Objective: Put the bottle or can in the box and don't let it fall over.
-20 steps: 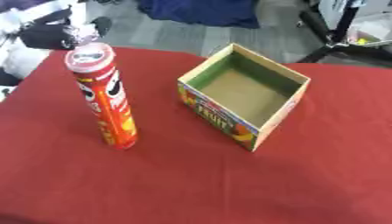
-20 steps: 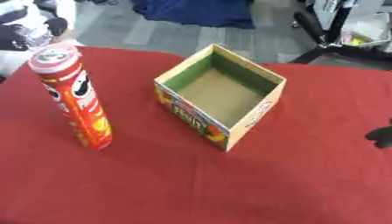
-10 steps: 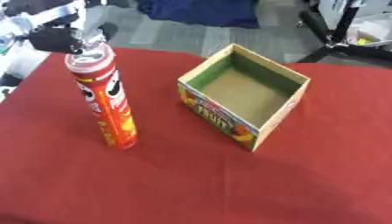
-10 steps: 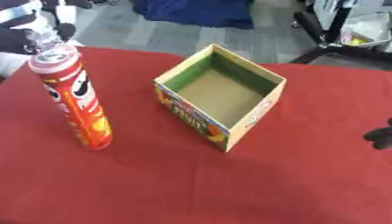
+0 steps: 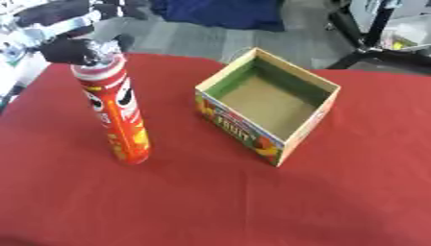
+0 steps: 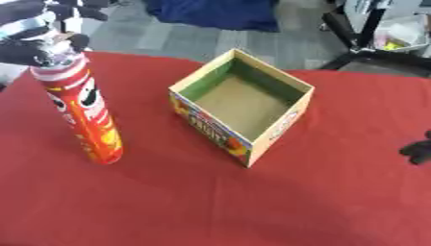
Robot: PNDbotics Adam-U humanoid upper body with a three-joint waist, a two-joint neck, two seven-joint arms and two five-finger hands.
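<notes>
A tall red chips can (image 5: 118,115) with a silver lid stands upright on the left of the red table (image 5: 210,202). An open cardboard box (image 5: 269,103) with fruit print and a green inner wall sits to its right, with nothing inside. My black left hand (image 5: 66,49) is at the can's top, coming in from the upper left. It is open, with a dark finger (image 5: 126,41) showing on the far right side of the lid. A small dark part of my right hand (image 6: 417,150) shows at the right edge of the right eye view.
Beyond the table's far edge lie a grey floor, a blue cloth (image 5: 219,12) and a black stand (image 5: 370,38). Bare red cloth lies in front of the can and the box.
My left hand has come down and to the right, from behind the can to its lid. The can and the box have not moved.
</notes>
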